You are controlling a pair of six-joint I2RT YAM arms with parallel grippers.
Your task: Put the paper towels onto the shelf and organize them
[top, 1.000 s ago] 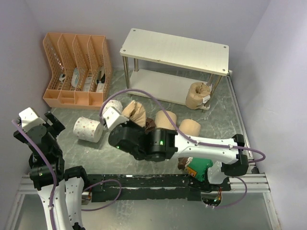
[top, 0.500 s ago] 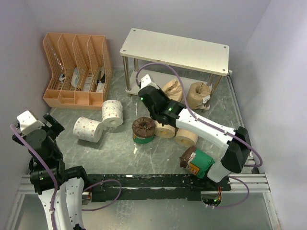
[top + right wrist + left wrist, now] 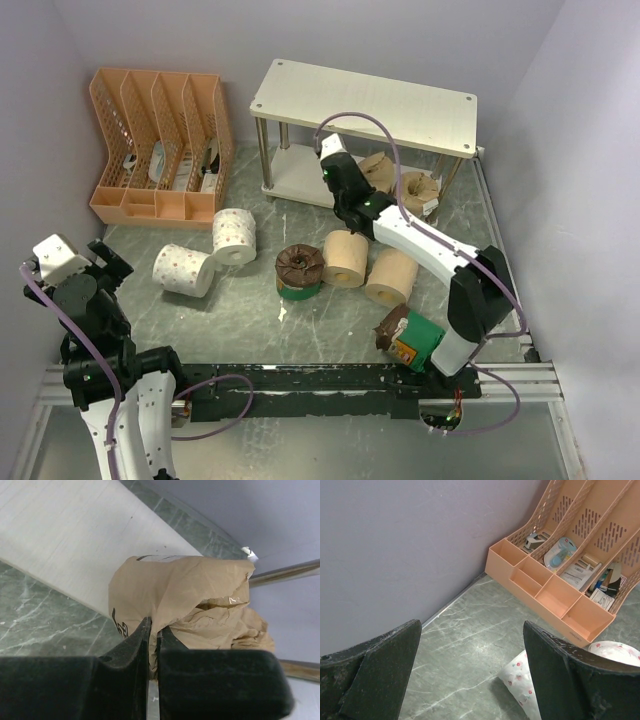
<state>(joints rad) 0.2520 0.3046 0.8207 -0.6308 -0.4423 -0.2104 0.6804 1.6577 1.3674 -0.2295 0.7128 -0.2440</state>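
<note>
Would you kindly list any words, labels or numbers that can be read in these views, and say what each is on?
Nothing is legible in any view.
tan roll: black print at its lower left edge, cut off, unreadable.
green roll: orange label, too small to read.
orange organizer: packets inside carry print, too blurred to read.

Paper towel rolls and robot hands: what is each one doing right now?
left gripper: open, empty.
right gripper: shut on held tan roll.
held tan roll: pinched by its wrapper, at the shelf.
shelved tan roll: sitting on the lower board.
white rolls: not shelved.
loose tan rolls: not shelved.
standing green roll: upright, dark end up.
lying green roll: on its side.
</note>
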